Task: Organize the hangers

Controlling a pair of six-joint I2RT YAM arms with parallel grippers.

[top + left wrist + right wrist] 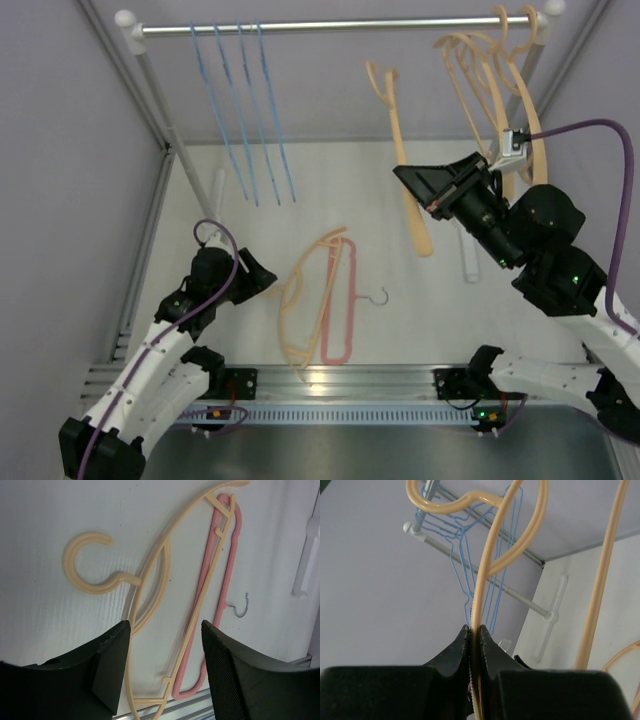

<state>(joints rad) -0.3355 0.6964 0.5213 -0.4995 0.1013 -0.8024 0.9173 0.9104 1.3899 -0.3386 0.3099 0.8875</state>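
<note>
Thick peach-orange plastic hanger [418,230] pinched tight between right fingers [452,655], hook uppermost, apart from long silver rail [330,25]. Right arm raised, reaching far and left. Thin light-blue wire hangers [245,110] on rail's left end, cluster of peach hangers [485,70] on its right. Flat on white bench [420,320]: second peach hanger [165,555] overlapping pink-red hanger with metal hook [232,540]. Left fingers [107,665] spread wide, empty, low over that pair.
</note>
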